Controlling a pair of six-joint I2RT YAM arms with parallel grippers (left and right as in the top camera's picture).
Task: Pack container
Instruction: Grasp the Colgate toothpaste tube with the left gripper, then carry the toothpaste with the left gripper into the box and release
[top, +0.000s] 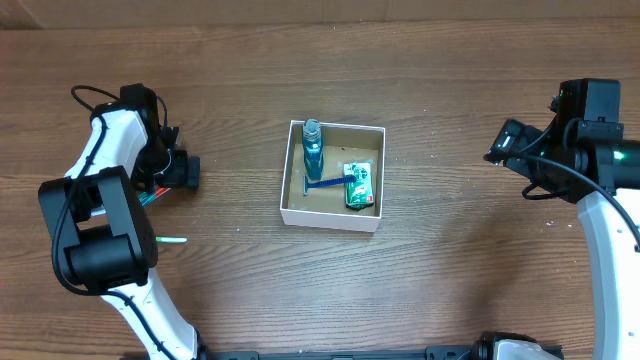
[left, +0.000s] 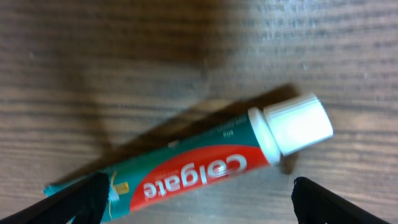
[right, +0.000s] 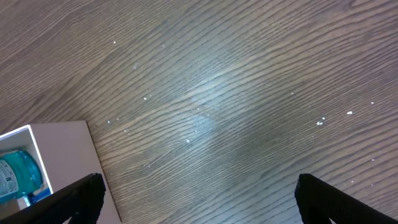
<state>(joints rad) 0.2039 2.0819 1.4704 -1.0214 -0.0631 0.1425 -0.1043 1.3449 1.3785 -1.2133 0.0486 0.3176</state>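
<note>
Wood-grain worktop (top: 430, 60). The container (top: 290, 170) sits near the middle of the overhead view, white walls, brown floor, well apart from both arms. Inside it are a blue bottle (top: 313, 148) lying along the left wall, a blue razor (top: 325, 185) across the floor and a green packet (top: 360, 185) toward the right wall. Overhead puts the left end effector (top: 172, 172) at the far left of the worktop, with only a sliver of red and green showing beneath it. The left wrist view shows this is a Colgate toothpaste tube (left: 186, 174) lying flat on the wood, white cap (left: 297, 123) toward upper right. The crimped tail runs to the left fingertip (left: 84, 199); contact there cannot be told. Left jaws stand wide, one either side of the frame, nothing clamped. A thin light-green stick (top: 170, 240) lies just below that arm in the overhead view only, too small to name. The right end effector (right: 199, 190) is out at the right, its jaws also spread wide and empty over bare wood. Its wrist view catches one white corner of the container at lower left with the blue bottle's end inside; part of the razor shows too, and the packet is out of that frame.
</note>
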